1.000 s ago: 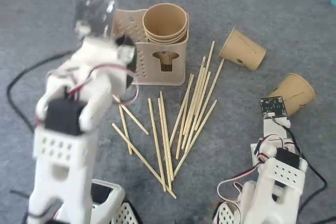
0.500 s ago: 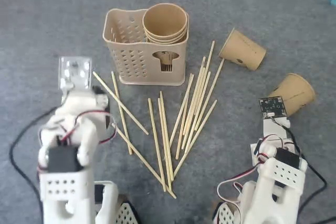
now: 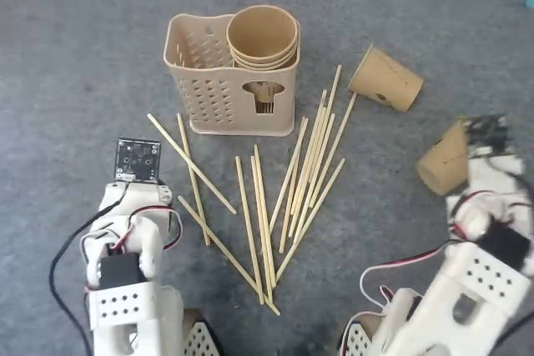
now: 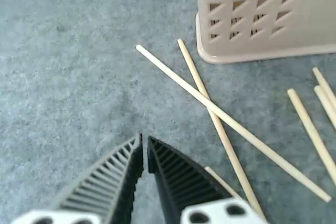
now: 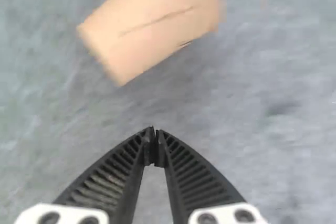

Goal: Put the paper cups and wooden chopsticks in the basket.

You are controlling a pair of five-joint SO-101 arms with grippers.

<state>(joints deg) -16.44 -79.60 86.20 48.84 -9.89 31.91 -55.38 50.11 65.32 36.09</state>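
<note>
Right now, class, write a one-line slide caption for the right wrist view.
Shut right gripper above the grey mat, a paper cup lying on its side ahead.

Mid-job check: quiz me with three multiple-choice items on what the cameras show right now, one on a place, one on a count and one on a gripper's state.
1. Where are the stacked cups?
A. Inside the basket
B. Lying beside it
C. Upside down across its rim

2. How many paper cups lie on their sides outside the basket?
A. One
B. Two
C. Four

3. What is the state of the right gripper?
A. Shut and empty
B. Shut on a cup
C. Wide open

Answers:
1. A, as the high view shows the stack standing upright in one end of the basket.
2. B, as one lies past the chopsticks' far tips and one lies by the right arm.
3. A, as the right wrist view shows its fingers meeting with nothing between them and the cup lying beyond them.
</note>
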